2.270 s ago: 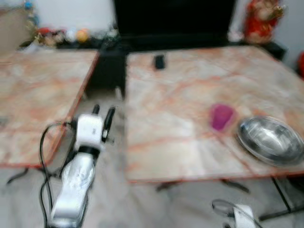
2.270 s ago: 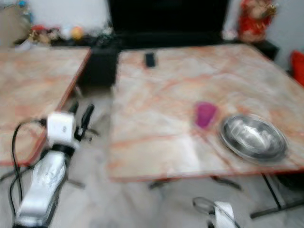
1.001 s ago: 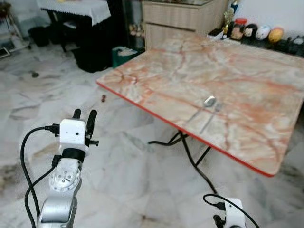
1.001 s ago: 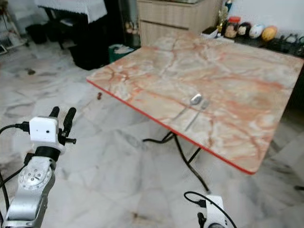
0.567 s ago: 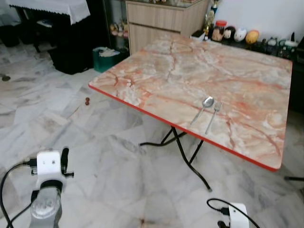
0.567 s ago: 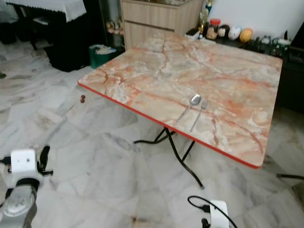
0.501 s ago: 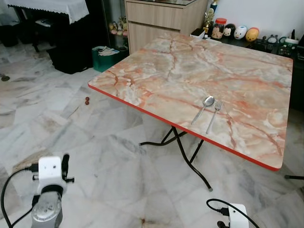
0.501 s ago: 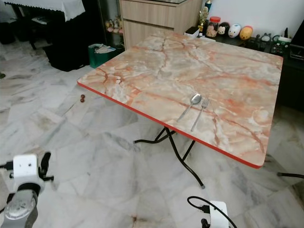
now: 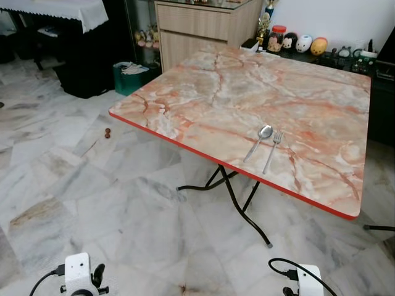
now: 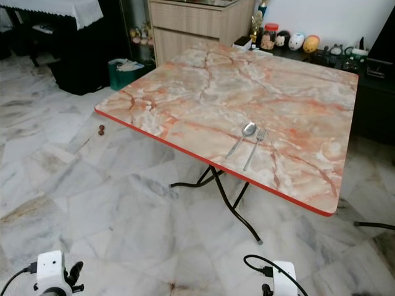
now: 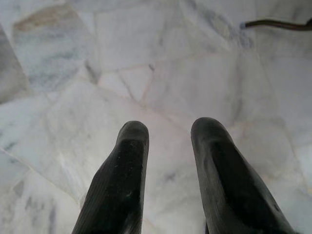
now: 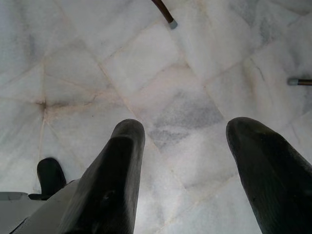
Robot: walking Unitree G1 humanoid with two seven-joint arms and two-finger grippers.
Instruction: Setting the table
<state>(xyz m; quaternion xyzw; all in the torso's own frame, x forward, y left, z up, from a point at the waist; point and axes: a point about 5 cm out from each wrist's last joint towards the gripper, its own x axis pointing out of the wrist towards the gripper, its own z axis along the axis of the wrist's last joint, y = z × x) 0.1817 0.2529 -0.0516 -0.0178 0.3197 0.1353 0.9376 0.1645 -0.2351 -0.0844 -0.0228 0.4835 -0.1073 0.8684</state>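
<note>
A marble-topped folding table [image 9: 203, 98] with a red edge stands ahead of me. A spoon [image 9: 265, 132] and a fork [image 9: 272, 150] lie side by side near its front right edge. Both arms hang low, far short of the table. My left gripper [image 11: 168, 129] is open above the marble floor, with nothing between its fingers. My right gripper [image 12: 187, 129] is open wider, also empty over the floor. The left arm's white wrist [image 9: 78, 274] sits at the lower left, the right arm's wrist [image 9: 307, 279] at the lower right.
Black folding legs [image 9: 239, 200] stand under the table. A wooden cabinet [image 9: 194, 28] and a green bin [image 9: 128, 75] are behind it, with dark furniture [image 9: 74, 55] to the left. Jars and figurines [image 9: 296, 42] line a black shelf. A small dark object [image 9: 107, 132] lies on the floor.
The camera turned from a table with a bowl and pink cup to this one. My left arm has dropped to the bottom of the view. Spoon and fork lie still.
</note>
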